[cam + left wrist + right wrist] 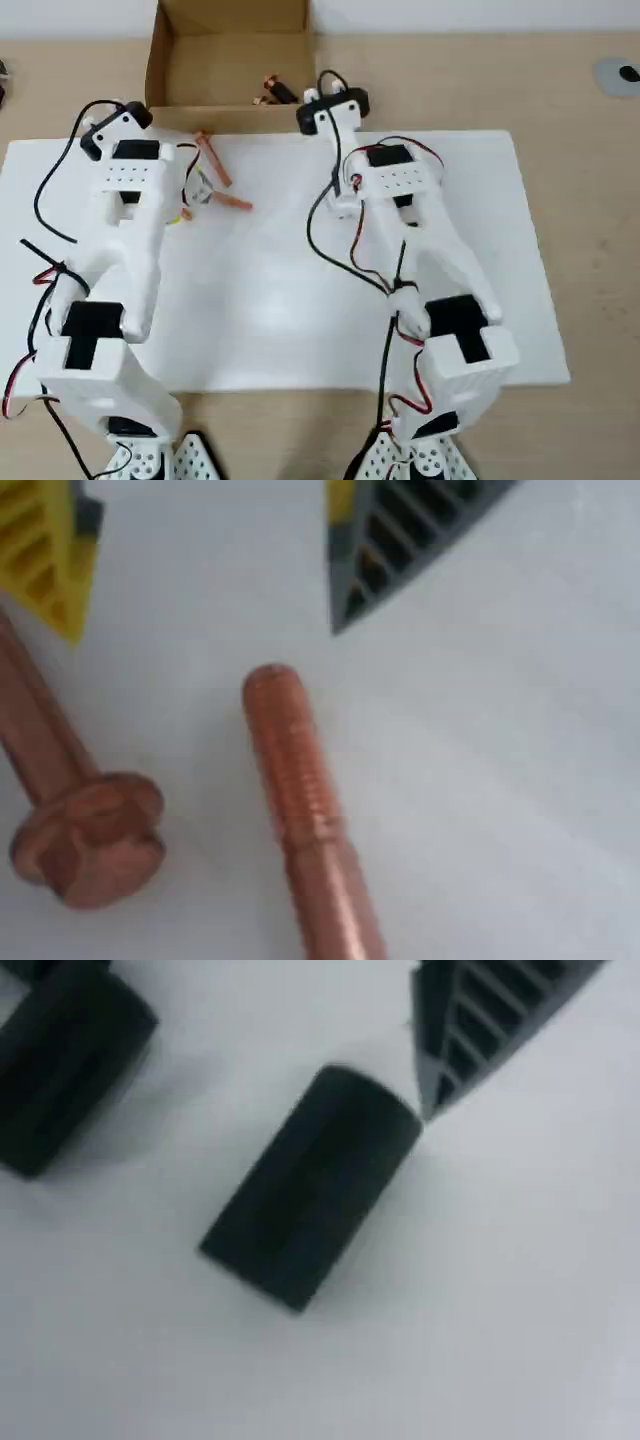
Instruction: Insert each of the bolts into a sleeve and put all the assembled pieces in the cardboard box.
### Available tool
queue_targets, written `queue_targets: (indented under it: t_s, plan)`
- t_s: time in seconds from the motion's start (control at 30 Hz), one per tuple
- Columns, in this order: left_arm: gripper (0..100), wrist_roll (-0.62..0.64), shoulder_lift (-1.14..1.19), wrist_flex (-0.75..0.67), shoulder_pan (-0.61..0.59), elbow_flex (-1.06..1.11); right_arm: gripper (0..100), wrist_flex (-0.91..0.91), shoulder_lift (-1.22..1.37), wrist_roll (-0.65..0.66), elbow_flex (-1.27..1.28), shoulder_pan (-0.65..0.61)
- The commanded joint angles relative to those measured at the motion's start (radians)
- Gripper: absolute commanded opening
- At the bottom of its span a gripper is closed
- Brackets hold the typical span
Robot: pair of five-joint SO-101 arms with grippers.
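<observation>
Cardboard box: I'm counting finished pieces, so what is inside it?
The cardboard box holds a small cluster of copper-and-black pieces against its front wall. Their count is unclear; that wall may cover more.

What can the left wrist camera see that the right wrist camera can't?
Left wrist camera: a copper bolt with a flanged head and a second bolt showing its threaded end. They lie apart, near the open left claw.
Right wrist camera: a black sleeve and another sleeve, lying apart on their sides.
Both: the white mat underneath.
</observation>
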Motion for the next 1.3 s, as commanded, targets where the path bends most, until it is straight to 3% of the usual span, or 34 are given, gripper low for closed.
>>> queue_targets:
  t_s: [0.0,0.27,0.6,1.0,1.27]
  plan:
    - [18,0.002,-0.056,-0.012,0.011,-0.003,46.1,-0.035,-0.012,-0.014,-0.007,-0.005]
    - [18,0.048,-0.056,-0.012,-0.026,0.002,46.1,0.009,-0.013,-0.265,-0.008,0.010]
    - [18,0.133,-0.056,-0.015,-0.046,0.026,46.1,0.021,-0.012,-0.488,-0.004,0.019]
    - [18,0.132,-0.056,-0.018,-0.043,0.040,46.0,0.028,-0.001,-0.347,-0.143,-0.031]
    - [18,0.132,-0.056,-0.057,-0.038,0.072,25.3,0.038,0.035,-0.348,-0.163,-0.028]
